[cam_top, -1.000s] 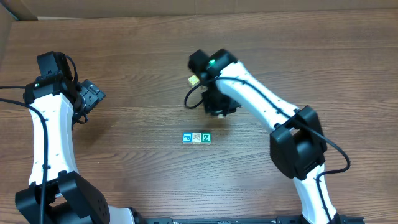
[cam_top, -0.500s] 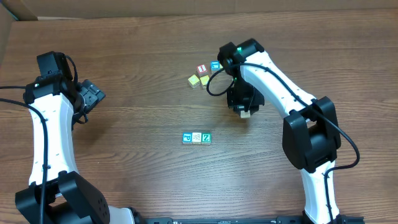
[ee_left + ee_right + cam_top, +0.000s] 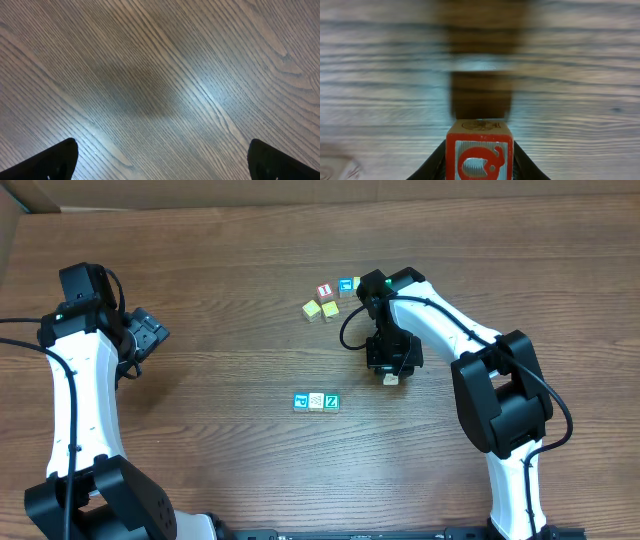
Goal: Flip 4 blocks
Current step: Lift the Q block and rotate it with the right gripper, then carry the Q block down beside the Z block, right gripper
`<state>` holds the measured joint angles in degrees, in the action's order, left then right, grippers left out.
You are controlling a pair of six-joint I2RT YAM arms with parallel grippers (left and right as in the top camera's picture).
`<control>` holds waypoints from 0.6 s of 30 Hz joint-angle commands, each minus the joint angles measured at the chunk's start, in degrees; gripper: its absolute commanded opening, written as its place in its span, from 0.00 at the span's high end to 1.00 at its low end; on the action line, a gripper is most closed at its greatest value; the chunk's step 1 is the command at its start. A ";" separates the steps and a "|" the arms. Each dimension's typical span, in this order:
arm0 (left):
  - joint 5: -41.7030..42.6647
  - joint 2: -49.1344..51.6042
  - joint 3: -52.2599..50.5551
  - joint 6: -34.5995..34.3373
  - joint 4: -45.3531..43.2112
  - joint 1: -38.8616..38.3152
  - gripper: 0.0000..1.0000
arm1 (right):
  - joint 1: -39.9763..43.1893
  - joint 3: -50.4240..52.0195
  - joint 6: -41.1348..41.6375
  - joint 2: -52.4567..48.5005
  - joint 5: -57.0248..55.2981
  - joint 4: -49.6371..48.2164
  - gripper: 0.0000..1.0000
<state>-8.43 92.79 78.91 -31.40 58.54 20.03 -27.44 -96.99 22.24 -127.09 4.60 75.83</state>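
Three blocks lie in a touching row at mid-table: a blue-faced one (image 3: 301,401), a pale patterned one (image 3: 316,401) and a teal one with a white Z (image 3: 331,401). To their right and a little farther back, my right gripper (image 3: 390,370) is shut on the fourth block (image 3: 391,379). The right wrist view shows that block's (image 3: 479,150) red-framed face toward the camera, pinched between the gripper's (image 3: 479,167) dark fingers just above the wood. My left gripper (image 3: 150,335) hovers open at the far left, over bare wood in its wrist view (image 3: 162,165).
Behind the right gripper sits a cluster of two plain yellow cubes (image 3: 311,309) (image 3: 329,308), a red cube marked "1" (image 3: 324,290) and a small blue cube (image 3: 346,285). A cardboard wall (image 3: 20,195) borders the back left of the table (image 3: 220,460).
The right arm swung rightward from beside the back cluster with the block in its jaws, then came slightly nearer. The left arm and the row of three did not move.
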 commanded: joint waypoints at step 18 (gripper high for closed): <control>-0.35 -0.31 0.59 -0.13 -0.07 0.20 0.00 | -1.44 0.98 -2.75 1.53 8.61 2.69 0.73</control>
<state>-8.43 92.79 78.91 -31.40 58.54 20.03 -28.88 -96.51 19.81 -127.07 12.67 78.61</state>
